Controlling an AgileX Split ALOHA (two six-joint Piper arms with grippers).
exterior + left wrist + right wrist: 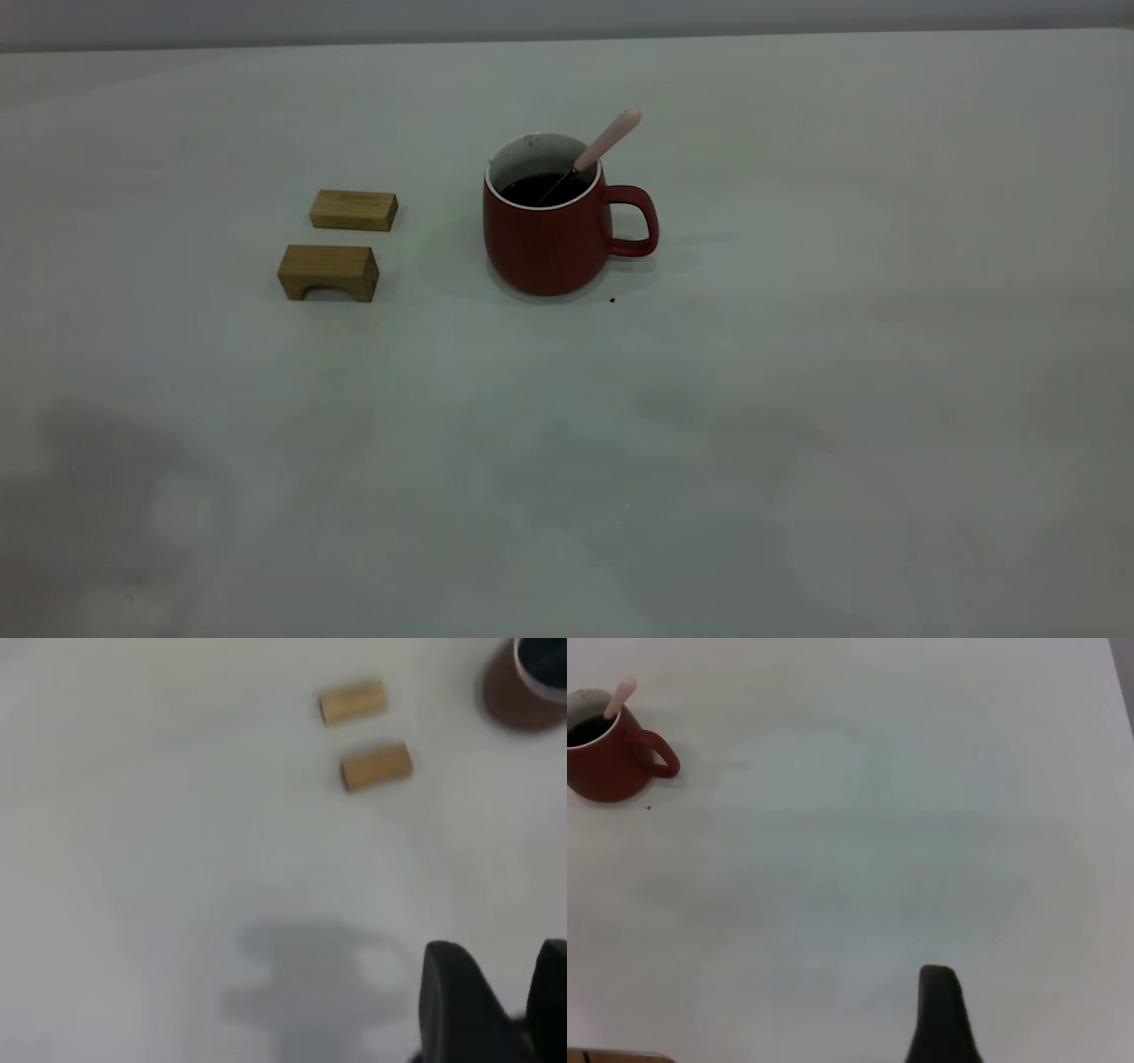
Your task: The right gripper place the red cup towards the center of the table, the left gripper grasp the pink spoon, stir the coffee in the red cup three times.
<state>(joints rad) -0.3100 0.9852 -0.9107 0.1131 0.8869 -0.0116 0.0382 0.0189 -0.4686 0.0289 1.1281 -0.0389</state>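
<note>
Red cup [549, 239] upright on table [797, 399], pink spoon [595, 152] leaning in coffee [542, 188].

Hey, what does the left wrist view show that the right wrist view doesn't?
Only the left wrist view shows the two wooden blocks and the left hand, its fingers apart. Only the right wrist view shows the pink spoon leaning in the coffee, the cup's handle, and one finger of the right hand. Both show the red cup and the table.

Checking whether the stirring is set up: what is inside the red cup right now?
The red cup holds dark coffee, with the pink spoon leaning on the rim. The spoon's bowl is submerged, so it cannot be seen.
</note>
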